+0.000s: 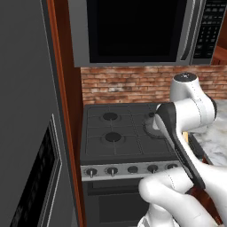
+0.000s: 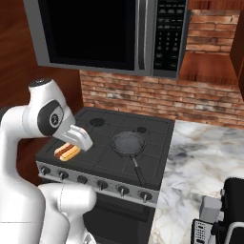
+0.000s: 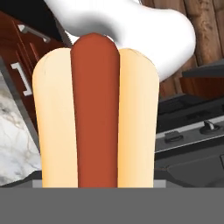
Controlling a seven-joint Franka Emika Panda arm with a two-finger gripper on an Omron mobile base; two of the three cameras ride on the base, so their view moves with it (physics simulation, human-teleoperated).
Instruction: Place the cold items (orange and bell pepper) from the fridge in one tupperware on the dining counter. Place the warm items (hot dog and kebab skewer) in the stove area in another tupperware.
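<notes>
You have the hot dog (image 3: 94, 113) right in front of the hand camera — bun and sausage rise upright from the bottom of that view, between the tool's fingers, so the tool is closed partway on it and holds it. In the right base view the hot dog (image 2: 67, 152) shows under the tool (image 2: 76, 138), over the front left corner of the stove (image 2: 152, 157); whether it touches the grate or hangs just above it, you cannot tell from here.

A dark frying pan (image 2: 127, 143) sits on the stove's right front burner, its handle pointing toward the knobs (image 2: 123, 190). The microwave (image 2: 95, 33) hangs above, with a brick wall (image 2: 143, 95) behind the stove. To the right lies the marble worktop (image 2: 200, 157).

In the left base view the arm crosses in front of the stove (image 1: 115, 133) — the tall dark fridge (image 1: 26, 111) stands at the left.
</notes>
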